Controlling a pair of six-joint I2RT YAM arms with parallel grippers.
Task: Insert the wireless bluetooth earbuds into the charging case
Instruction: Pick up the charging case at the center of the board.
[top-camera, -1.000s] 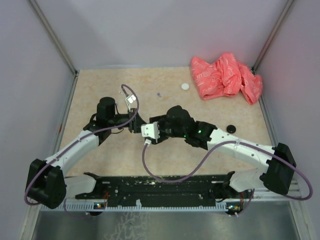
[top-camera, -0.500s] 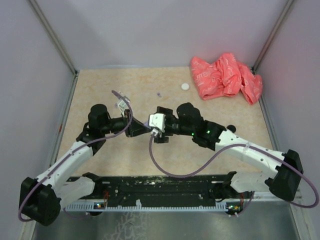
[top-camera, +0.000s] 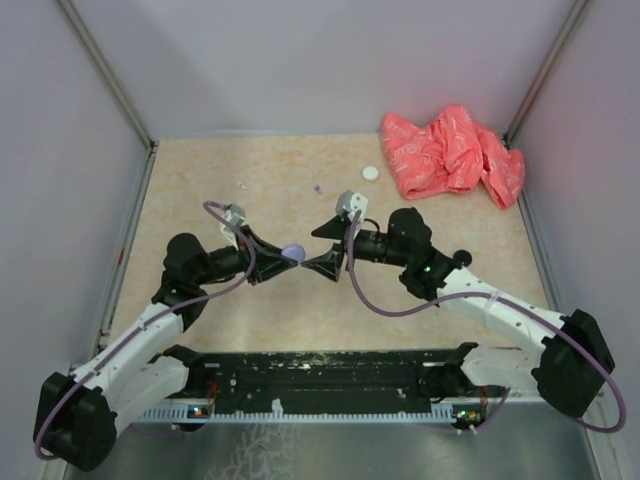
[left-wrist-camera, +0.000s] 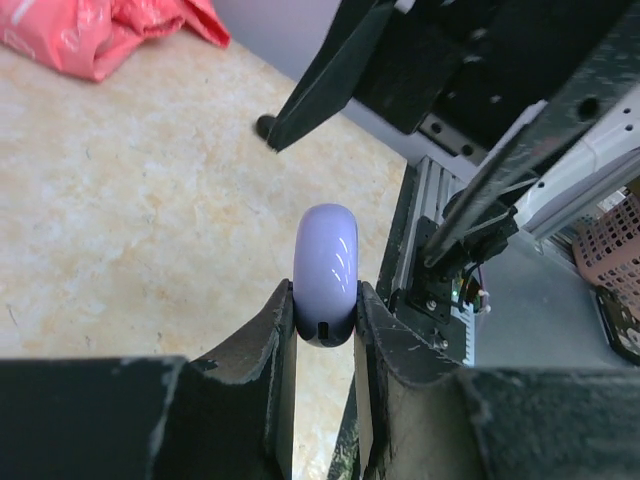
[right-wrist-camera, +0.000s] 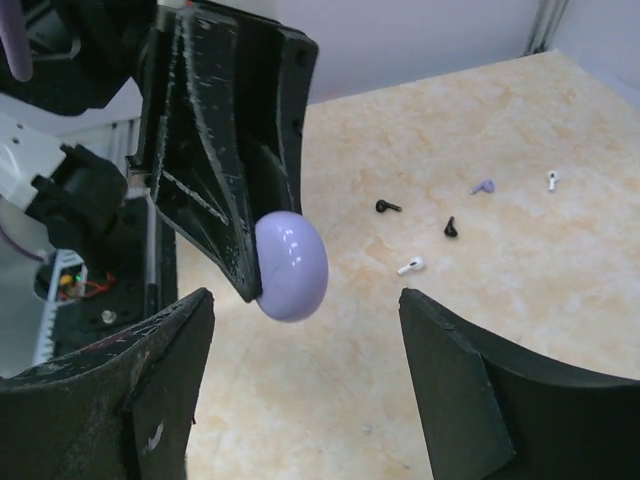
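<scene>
**One case pinched, five earbuds loose**

My left pincer (left-wrist-camera: 325, 300) is pinching the round lilac case (left-wrist-camera: 326, 250) on edge between its fingers. My right pincer (right-wrist-camera: 305, 295) faces it with jaws spread, one either side and not touching. Five earbuds (right-wrist-camera: 410, 266) lie scattered on the bench (top-camera: 200, 170) beyond: two black, two white, one purple.

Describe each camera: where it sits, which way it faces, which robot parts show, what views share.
Top external: above and behind, facing down at the table; both arms show.
Left wrist: on the left arm, looking past the left gripper at the lavender case it clamps.
Right wrist: on the right arm, facing that case through the open right gripper.
Shared: all see the case.
</scene>
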